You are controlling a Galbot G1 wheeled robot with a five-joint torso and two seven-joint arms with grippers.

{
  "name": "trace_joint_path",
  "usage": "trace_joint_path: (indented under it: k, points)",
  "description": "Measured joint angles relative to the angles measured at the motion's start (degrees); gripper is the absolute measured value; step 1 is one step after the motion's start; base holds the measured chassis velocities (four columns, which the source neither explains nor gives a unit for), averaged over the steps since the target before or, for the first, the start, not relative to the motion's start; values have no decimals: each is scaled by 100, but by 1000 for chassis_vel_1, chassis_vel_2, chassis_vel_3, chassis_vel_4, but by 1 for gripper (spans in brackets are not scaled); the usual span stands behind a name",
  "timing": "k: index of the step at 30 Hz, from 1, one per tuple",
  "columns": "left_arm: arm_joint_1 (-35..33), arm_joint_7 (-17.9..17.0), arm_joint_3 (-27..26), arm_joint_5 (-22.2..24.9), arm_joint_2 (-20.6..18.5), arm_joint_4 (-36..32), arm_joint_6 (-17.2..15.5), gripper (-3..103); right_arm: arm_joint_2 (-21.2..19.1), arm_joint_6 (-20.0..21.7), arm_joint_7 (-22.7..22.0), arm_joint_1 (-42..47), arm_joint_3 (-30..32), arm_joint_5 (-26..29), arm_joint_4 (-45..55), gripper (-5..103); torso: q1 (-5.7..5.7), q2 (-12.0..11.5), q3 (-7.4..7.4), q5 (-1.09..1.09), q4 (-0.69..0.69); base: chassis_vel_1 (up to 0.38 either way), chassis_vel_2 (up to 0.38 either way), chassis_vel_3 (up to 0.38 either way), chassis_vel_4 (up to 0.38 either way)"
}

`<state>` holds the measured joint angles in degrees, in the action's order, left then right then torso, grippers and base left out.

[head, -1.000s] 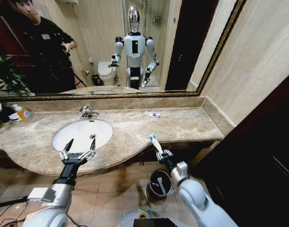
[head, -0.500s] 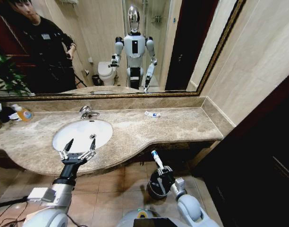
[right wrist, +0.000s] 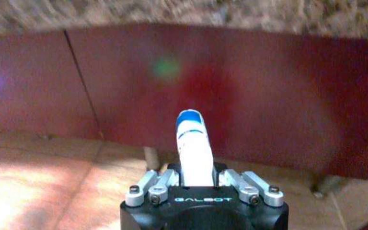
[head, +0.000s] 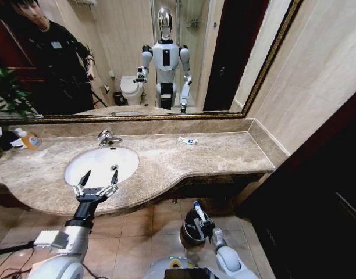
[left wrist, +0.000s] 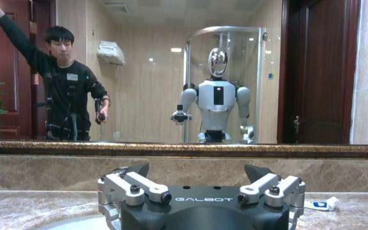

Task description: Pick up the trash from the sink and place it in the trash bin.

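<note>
Low in the frame's centre, the right claw [head: 199, 216] is clamped on a white tube with blue marks [head: 196, 207], held at a slant just over the black trash bin [head: 188, 229] on the floor tiles. At lower left, the left claw [head: 97, 179] hovers with its fingers spread above the near rim of the white sink [head: 101, 163]. A flat white packet [head: 187, 140] lies on the marble tabletop [head: 224, 152] near the mirror.

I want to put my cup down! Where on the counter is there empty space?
The marble counter is bare between the sink and the right wall, apart from one small white packet near the mirror. It is crowded at the far left, around the orange bottle, and the left gripper hovers over the sink's front.
</note>
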<state>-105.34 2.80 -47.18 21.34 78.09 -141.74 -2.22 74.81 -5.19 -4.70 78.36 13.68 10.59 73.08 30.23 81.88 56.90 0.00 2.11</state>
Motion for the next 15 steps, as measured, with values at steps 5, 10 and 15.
trace_joint_path:
  k: [5,10,15]
  points:
    - [0,0,0,0,0,0,0,100,47,-113,-77,-125,-16,25,-342,27,0,0,0,0,0,0,0,0,0]
    - [0,0,0,0,0,0,0,100,147,-142,-140,-213,-31,32,-532,27,0,0,0,0,0,0,0,0,0]
    - [0,0,0,0,0,0,0,100,157,-158,-124,-216,-50,13,-542,26,0,0,0,-1,0,0,0,0,0]
